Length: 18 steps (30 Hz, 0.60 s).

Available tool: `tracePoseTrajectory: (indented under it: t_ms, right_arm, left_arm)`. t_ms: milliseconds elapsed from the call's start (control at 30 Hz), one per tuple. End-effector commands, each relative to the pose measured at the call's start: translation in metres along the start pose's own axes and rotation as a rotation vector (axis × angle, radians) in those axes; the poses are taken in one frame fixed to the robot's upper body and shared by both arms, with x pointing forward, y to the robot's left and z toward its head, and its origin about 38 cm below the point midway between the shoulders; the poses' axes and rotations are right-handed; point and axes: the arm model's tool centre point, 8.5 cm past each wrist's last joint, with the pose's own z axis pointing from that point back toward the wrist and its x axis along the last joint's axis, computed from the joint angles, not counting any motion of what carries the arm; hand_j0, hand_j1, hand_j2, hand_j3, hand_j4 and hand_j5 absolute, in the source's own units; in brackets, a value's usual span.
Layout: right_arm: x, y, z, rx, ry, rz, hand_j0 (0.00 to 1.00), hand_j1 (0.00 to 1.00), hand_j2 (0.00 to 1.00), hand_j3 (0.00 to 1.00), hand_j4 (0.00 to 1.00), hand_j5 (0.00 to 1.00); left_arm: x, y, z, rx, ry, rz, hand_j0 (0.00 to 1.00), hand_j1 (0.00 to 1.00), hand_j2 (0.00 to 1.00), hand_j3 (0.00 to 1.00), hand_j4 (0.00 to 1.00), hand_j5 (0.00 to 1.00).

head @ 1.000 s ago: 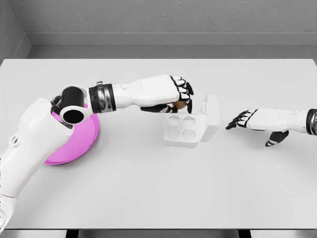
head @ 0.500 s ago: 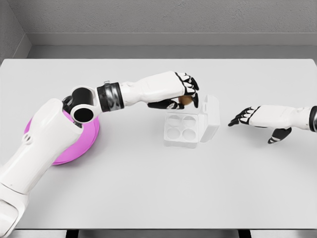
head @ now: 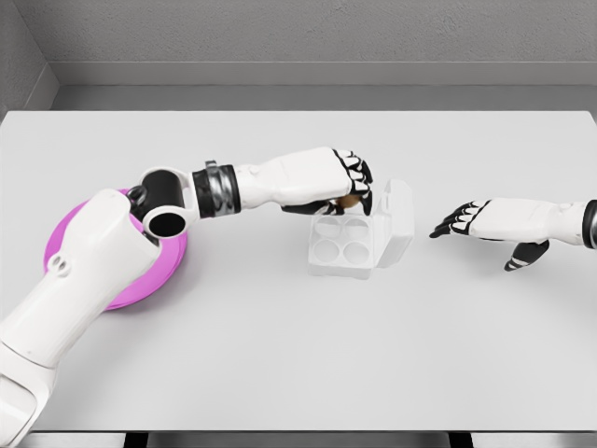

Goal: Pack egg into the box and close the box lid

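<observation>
Egg held over the open box

My left hand (head: 338, 180) gripped the small brown egg (head: 349, 200) above the far cells of the white four-cell box (head: 347, 245); its lid (head: 399, 215) stood open; my right hand (head: 485, 222) hovered spread, just beside it.

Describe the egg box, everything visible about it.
The box is white, looks like smooth plastic, and sits on the table right of centre. Its tray has four round cups in a square; the near two show bare, the far two are partly covered by the left hand. The lid is open, standing tilted at the tray's right side. The left hand holds a brown egg over the far cups. The right hand is apart from it.
</observation>
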Motion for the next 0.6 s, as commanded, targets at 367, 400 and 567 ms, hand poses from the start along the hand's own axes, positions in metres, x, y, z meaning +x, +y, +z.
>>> tracePoseTrajectory:
  t_ms: [367, 400, 567]
  right_arm:
    - [0.000, 0.000, 0.001, -0.003, 0.000, -0.004, 1.00, 1.00, 1.00, 1.00, 1.00, 1.00]
    - [0.000, 0.000, 0.001, -0.003, 0.000, -0.004, 1.00, 1.00, 1.00, 1.00, 1.00, 1.00]
    - [0.001, -0.001, 0.000, -0.004, -0.003, -0.001, 1.00, 1.00, 1.00, 1.00, 1.00, 1.00]
  left_arm:
    - [0.000, -0.009, -0.013, 0.003, -0.004, 0.039, 0.51, 0.51, 0.51, 0.51, 0.51, 0.51]
    - [0.000, -0.010, -0.013, 0.006, -0.002, 0.043, 0.51, 0.51, 0.51, 0.51, 0.51, 0.51]
    - [-0.002, -0.012, -0.016, 0.010, 0.000, 0.055, 0.51, 0.51, 0.51, 0.51, 0.51, 0.51]
